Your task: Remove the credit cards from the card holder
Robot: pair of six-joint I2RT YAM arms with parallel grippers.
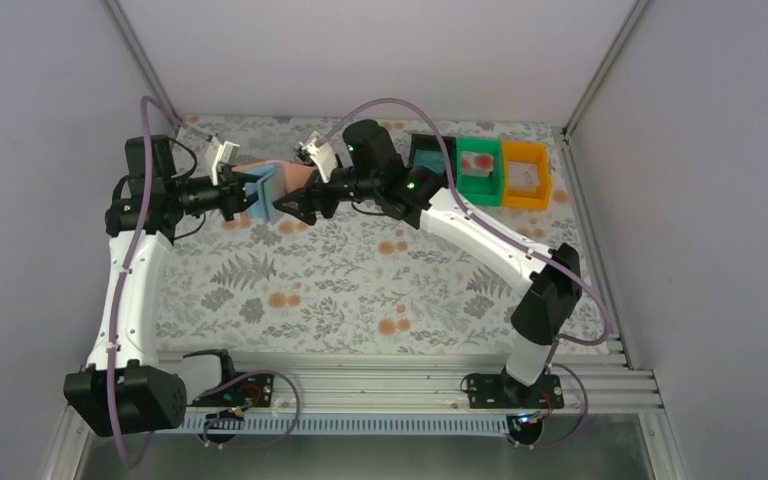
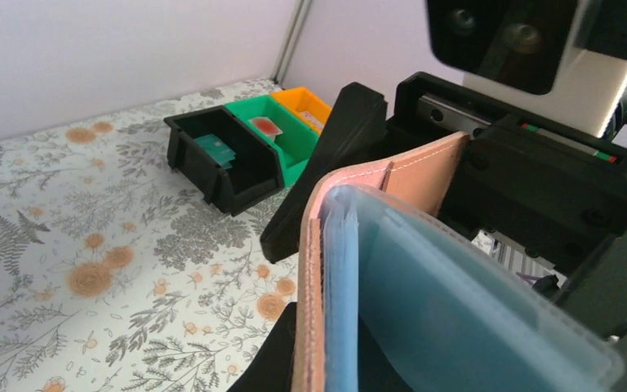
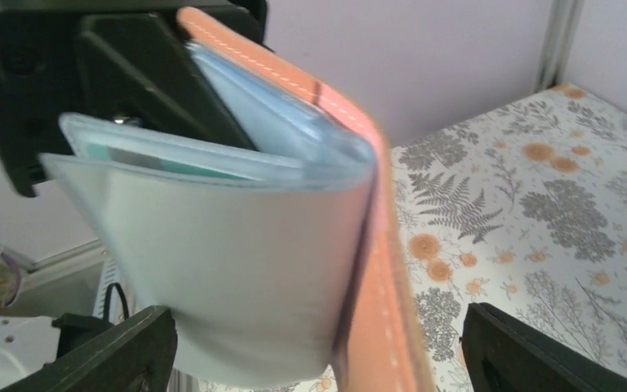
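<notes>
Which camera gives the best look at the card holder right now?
The right wrist view: the card holder fills the frame, blue pockets facing the camera, a teal card peeking out. The left wrist view shows it mostly edge-on and cut off. From above it is small and distant.

card holder betw. L hand & R hand, bins further R

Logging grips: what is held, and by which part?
Left tool clamps the card holder by one flap's end; right tool stands open around it, holding nothing.
</notes>
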